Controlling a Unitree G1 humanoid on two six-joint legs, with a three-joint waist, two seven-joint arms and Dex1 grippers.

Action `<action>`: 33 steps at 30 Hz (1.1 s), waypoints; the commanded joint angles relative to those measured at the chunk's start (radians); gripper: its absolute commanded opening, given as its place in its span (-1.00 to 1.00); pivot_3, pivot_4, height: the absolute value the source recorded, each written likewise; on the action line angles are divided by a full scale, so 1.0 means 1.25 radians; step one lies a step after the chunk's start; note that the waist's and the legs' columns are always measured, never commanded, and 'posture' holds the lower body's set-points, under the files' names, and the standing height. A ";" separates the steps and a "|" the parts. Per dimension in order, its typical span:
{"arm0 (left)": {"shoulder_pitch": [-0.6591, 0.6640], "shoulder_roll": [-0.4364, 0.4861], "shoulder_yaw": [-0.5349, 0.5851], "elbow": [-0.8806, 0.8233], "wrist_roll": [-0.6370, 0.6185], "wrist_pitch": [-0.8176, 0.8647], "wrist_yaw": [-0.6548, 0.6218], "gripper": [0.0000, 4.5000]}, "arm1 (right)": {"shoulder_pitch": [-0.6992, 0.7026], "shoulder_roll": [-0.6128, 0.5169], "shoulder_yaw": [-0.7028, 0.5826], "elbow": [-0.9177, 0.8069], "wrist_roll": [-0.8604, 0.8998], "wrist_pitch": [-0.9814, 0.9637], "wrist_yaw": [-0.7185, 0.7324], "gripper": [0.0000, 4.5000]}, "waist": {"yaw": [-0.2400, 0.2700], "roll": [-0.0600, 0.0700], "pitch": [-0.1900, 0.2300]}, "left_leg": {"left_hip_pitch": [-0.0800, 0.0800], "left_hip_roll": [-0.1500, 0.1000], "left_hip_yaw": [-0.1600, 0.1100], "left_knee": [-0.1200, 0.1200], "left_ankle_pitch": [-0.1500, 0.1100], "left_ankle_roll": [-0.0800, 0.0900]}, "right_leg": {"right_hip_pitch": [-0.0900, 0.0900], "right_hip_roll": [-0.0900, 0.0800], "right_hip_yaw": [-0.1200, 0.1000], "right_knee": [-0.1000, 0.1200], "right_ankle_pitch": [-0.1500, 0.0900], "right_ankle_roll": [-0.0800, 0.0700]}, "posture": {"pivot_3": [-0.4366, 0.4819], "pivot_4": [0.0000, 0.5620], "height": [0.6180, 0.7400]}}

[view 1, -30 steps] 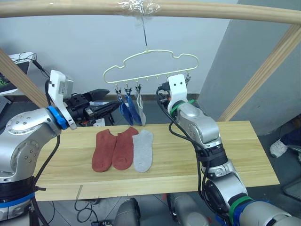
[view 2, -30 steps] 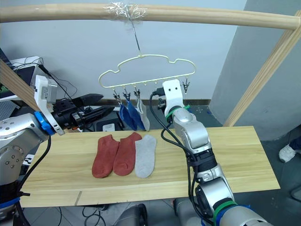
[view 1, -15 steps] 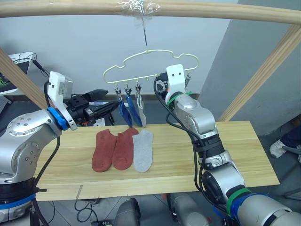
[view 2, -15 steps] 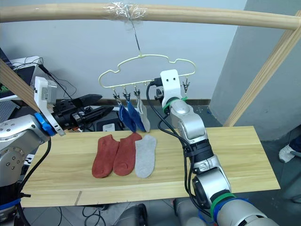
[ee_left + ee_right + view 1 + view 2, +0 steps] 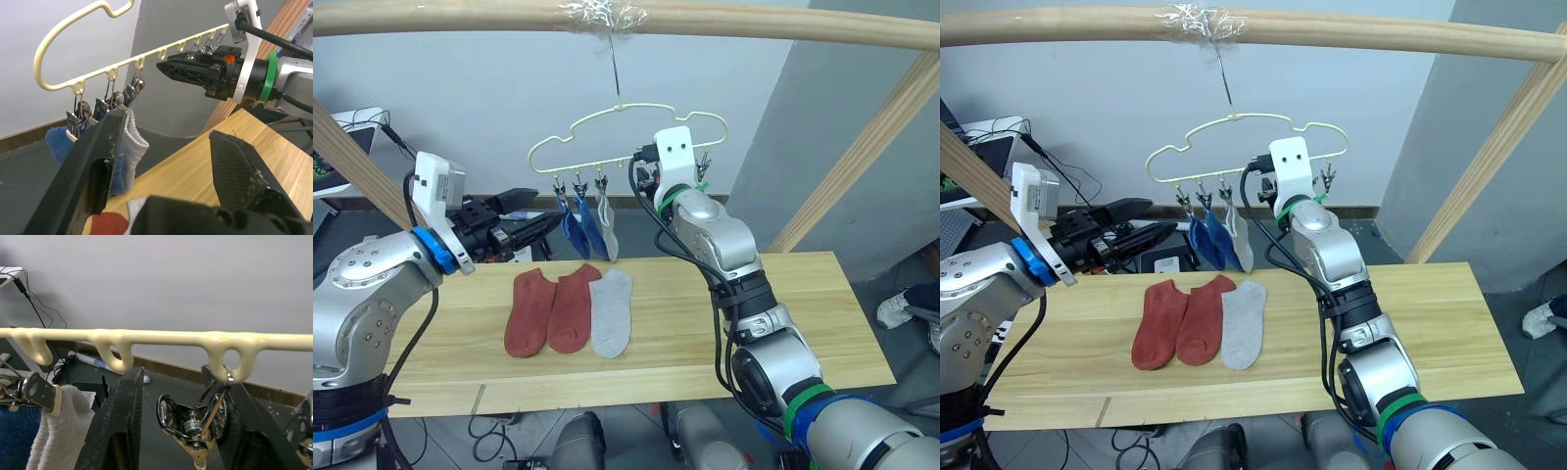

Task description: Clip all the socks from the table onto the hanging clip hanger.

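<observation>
Reaching up at the hanger, the right gripper (image 5: 178, 431) has its two black fingers apart on either side of a small silver spring clip (image 5: 195, 428), which hangs straight down from the bottom bar of the pale yellow cloud-shaped wire clip hanger (image 5: 626, 137); that bar runs crosswise to the fingers. The left gripper (image 5: 166, 161) hovers open and empty nearby, higher and to the robot's left. Two blue socks (image 5: 579, 230) and one light grey knit sock (image 5: 607, 227) already hang clipped. Below on the light plank table (image 5: 783, 313) lie two rust-red ankle socks (image 5: 548, 308) and another grey sock (image 5: 612, 313), flat, side by side, heels toward the hanger.
</observation>
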 commanded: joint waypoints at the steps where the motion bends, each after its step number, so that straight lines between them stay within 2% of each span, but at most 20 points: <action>1: 0.002 -0.002 0.037 -0.027 -0.015 -0.003 0.004 0.37 | -0.023 0.003 -0.008 -0.014 -0.013 -0.014 -0.009 -0.13 | 0.000 0.000 0.000 | 0.000 0.000 0.000 0.000 0.000 0.000 | 0.000 0.000 0.000 0.000 0.000 0.000 | -0.47 -0.20 1.00; 26: 0.010 -0.004 0.046 -0.041 -0.022 0.007 0.018 0.37 | -0.041 0.028 -0.020 -0.008 -0.010 0.001 -0.015 -0.13 | 0.000 0.000 0.000 | 0.000 0.000 0.000 0.000 0.000 0.000 | 0.000 0.000 0.000 0.000 0.000 0.000 | -0.46 -0.22 1.00; 29: 0.012 -0.005 0.047 -0.043 -0.023 0.009 0.021 0.37 | -0.040 0.026 -0.017 -0.009 -0.020 0.003 -0.025 -0.38 | 0.000 0.000 0.000 | 0.000 0.000 0.000 0.000 0.000 0.000 | 0.000 0.000 0.000 0.000 0.000 0.000 | -0.46 -0.22 1.00; 31: 0.012 -0.005 0.047 -0.043 -0.023 0.009 0.021 0.37 | -0.041 0.026 -0.017 -0.007 -0.023 0.002 -0.027 -0.68 | 0.000 0.000 0.000 | 0.000 0.000 0.000 0.000 0.000 0.000 | 0.000 0.000 0.000 0.000 0.000 0.000 | -0.46 -0.22 1.00; 33: 0.012 -0.004 0.046 -0.042 -0.023 0.008 0.021 0.37 | -0.042 0.027 -0.019 -0.005 -0.026 0.002 -0.029 -0.86 | 0.000 0.000 0.000 | 0.000 0.000 0.000 0.000 0.000 0.000 | 0.000 0.000 0.000 0.000 0.000 0.000 | -0.46 -0.22 1.00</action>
